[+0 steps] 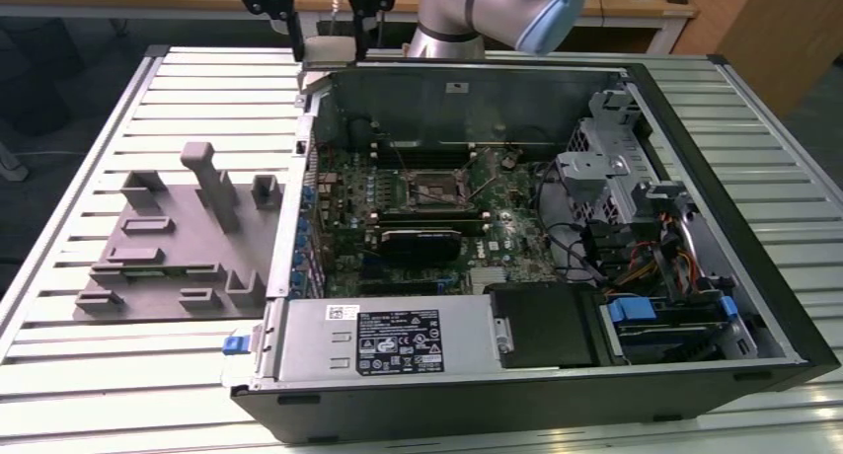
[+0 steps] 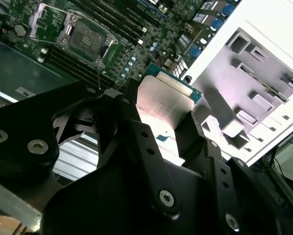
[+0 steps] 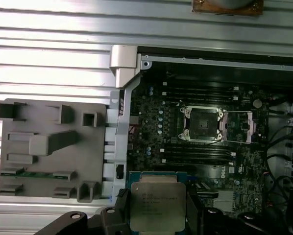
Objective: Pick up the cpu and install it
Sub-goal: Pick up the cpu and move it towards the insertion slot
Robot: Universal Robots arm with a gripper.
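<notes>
**Robot gripper holding a cpu above an open computer case**

Closest to the lens in the second wrist view, the black gripper (image 2: 162,122) is closed on the cpu (image 2: 166,105). One finger presses each of two opposite edges, and the jaws are only as far apart as the chip is wide. In the first wrist view the cpu's silvery plate faces the camera.

In the exterior view, going from that view's left to its right, a grey tray (image 1: 172,247) with upright posts lies on the slatted metal counter (image 1: 106,395). Just beside it stands the open computer case (image 1: 527,410). The gripper hangs over the case's far corner on the tray side. The motherboard fills the middle of the case, with the square socket (image 1: 435,189) at its centre. Drive bays and cables crowd the right end.

The cpu is in the air, well apart from the socket and not yet seated. In the first wrist view the socket's metal frame appears to be swung open to one side.

The step in hand looks like carrying the chip to the socket. Doing it well calls for keeping the chip level, matching its corner marking and edge notches to the socket, and lowering it straight down. It should not be slid or pressed, because the socket contacts probably bend easily.

The chip's underside is hidden. Its orientation marks and the socket contacts are too small to make out. The arm is cut off at the top of the exterior view.
</notes>
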